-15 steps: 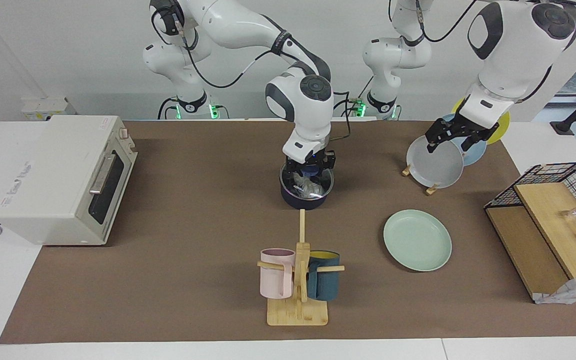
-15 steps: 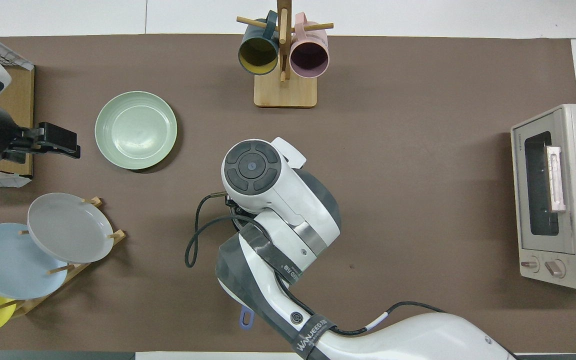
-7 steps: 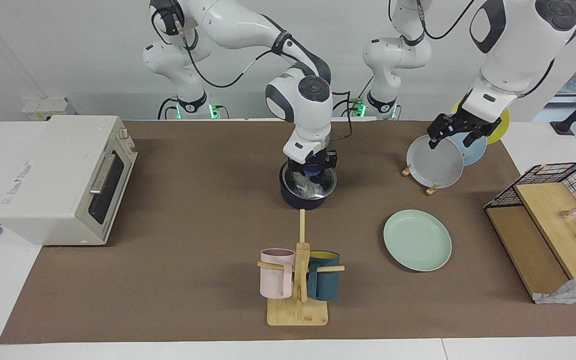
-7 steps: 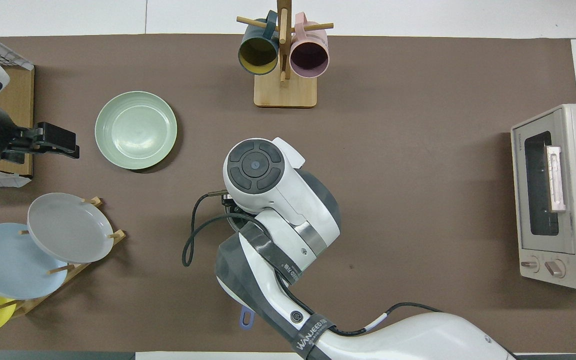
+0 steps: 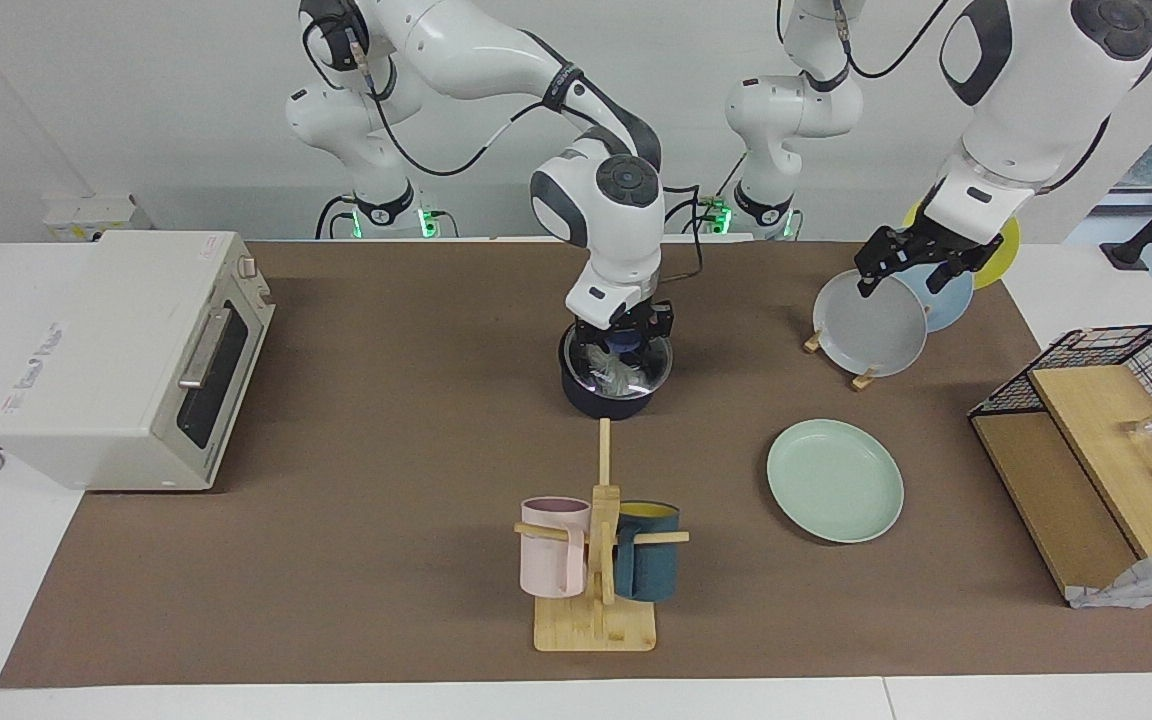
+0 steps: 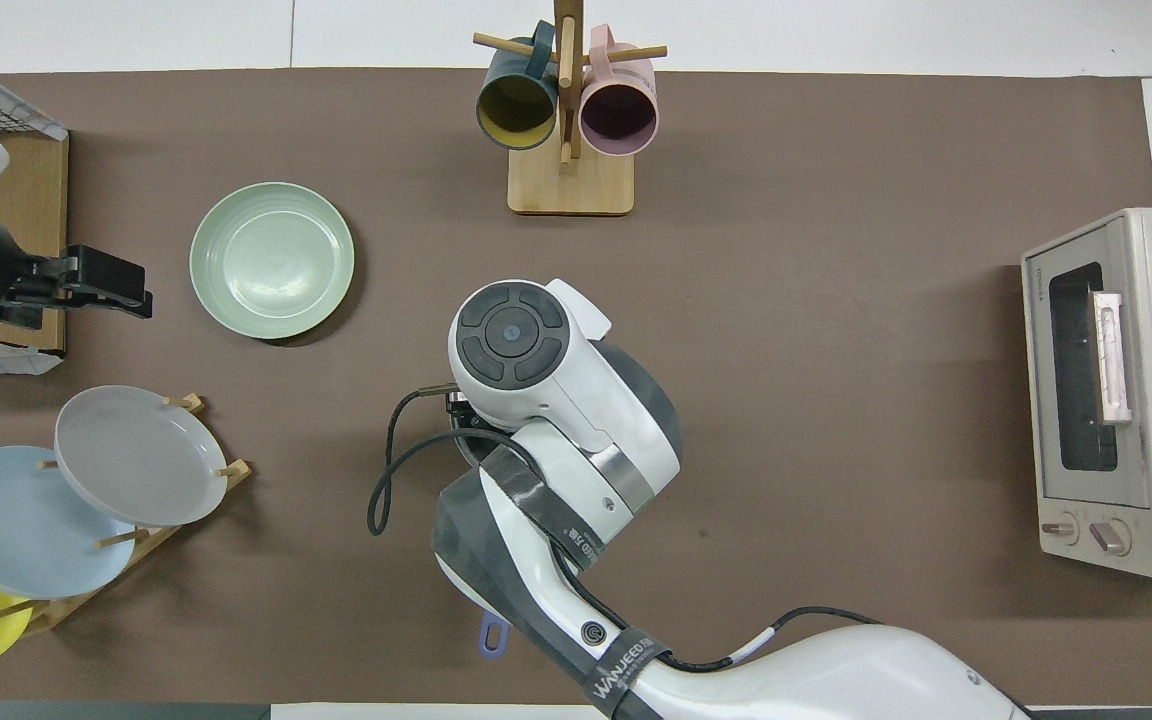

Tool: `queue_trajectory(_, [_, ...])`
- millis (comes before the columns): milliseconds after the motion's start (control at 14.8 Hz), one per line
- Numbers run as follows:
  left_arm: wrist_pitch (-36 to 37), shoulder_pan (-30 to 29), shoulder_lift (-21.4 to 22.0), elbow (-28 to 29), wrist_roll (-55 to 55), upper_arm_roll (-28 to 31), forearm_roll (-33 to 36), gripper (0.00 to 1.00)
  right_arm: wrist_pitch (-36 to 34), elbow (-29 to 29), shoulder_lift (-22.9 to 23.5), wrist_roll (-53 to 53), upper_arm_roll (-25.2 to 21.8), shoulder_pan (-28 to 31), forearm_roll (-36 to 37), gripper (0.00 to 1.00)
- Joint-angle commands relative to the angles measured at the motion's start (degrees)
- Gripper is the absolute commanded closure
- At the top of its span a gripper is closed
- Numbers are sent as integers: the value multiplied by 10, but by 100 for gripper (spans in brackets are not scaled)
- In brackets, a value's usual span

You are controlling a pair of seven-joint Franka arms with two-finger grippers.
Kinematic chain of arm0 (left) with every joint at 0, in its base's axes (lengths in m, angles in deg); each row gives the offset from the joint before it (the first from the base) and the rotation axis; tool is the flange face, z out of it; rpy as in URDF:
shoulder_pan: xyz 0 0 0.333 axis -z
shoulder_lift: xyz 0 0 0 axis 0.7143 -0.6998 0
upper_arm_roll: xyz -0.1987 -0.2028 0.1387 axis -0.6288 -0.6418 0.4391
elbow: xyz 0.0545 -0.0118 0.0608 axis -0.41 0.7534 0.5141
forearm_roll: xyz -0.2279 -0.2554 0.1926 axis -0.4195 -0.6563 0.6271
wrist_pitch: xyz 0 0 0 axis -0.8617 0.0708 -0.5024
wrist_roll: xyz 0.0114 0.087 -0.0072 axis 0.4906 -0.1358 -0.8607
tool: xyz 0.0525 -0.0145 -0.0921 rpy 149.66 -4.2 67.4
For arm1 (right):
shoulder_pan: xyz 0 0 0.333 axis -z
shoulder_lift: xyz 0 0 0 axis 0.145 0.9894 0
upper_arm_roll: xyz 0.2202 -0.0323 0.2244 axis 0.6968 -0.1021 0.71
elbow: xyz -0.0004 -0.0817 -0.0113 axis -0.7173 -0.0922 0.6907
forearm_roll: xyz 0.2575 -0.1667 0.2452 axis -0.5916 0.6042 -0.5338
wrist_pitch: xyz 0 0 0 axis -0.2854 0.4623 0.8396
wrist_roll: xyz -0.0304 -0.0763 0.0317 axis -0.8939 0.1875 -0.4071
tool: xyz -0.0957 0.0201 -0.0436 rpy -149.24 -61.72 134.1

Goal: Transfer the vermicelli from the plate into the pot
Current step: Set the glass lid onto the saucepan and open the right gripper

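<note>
From overhead the right arm's wrist hides nearly all of the small round dark navy pot (image 5: 616, 385) w/ black inside; only the end of its long blue handle (image 6: 492, 636) pokes out under the arm, and the right gripper (image 5: 621, 352) can't be seen there at all. In the facing view that gripper sits low over the pot's mouth, fingers part open, apparently pinching the whitish translucent vermicelli bundle (image 5: 616, 373), which hangs as a cloudy lump inside the rim; whether it touches the bottom can't be told. The round pale mint-green plate (image 5: 835, 480) lies bare, farther from the robots than the pot, toward the left arm's end. Left gripper (image 5: 911, 265) hangs w/ fingers apart high over the table, holding nothing. A wooden mug tree (image 5: 597, 560) w/ pink and teal mugs stands farther out than the pot; a white toaster oven (image 5: 126, 355) sits at the right arm's end.
</note>
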Motion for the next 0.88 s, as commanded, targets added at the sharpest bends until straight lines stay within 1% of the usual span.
queue_trajectory(0, [12, -12, 10, 3, -6, -11, 11, 0, 16, -26, -16, 8, 6, 8, -7, 41])
queue_trajectory(135, [14, -20, 12, 3, -5, -18, 11, 0, 16, -26, -17, 8, 5, 10, -7, 41])
queue_trajectory(270, [14, -42, 11, 3, -5, -42, 11, 0, 14, -26, -17, 8, 5, 11, -6, 41])
queue_trajectory(810, [13, -43, 13, 3, -5, -43, 11, 0, 2, -25, -17, 8, 6, 11, -7, 41])
